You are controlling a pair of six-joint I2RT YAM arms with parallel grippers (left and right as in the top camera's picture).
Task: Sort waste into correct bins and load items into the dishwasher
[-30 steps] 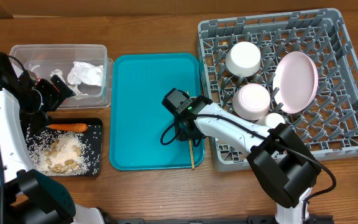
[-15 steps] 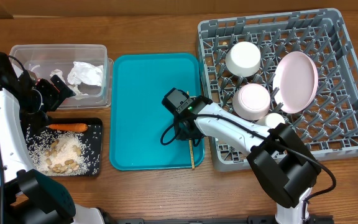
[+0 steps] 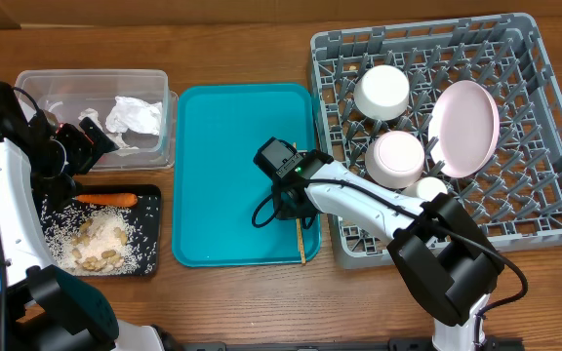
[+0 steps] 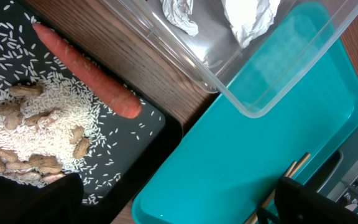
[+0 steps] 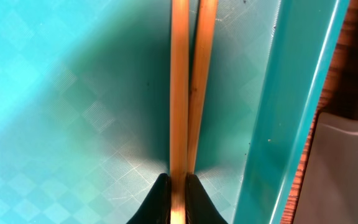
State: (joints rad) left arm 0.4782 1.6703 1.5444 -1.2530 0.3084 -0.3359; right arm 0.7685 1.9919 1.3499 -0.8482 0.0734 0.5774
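Two wooden chopsticks (image 5: 188, 87) lie along the right edge of the teal tray (image 3: 222, 146); their lower end shows in the overhead view (image 3: 301, 244). My right gripper (image 5: 178, 186) is shut on one chopstick, low over the tray (image 3: 291, 200). The grey dish rack (image 3: 544, 127) holds two white bowls (image 3: 381, 91) (image 3: 395, 158), a small cup (image 3: 429, 187) and the pinkish plate (image 3: 464, 127). The clear tub (image 3: 37, 83) holds crumpled tissue (image 3: 133, 115). The black tray (image 3: 149, 200) holds the carrot (image 3: 105, 199) and rice with scraps (image 3: 96, 244). My left gripper (image 3: 91, 136) hangs open over the tub's front edge.
The teal tray lies between the bins on the left and the dish rack on the right. Bare wooden table runs along the front and back edges. The left wrist view shows the carrot (image 4: 86, 74) and the tub's corner (image 4: 247, 106).
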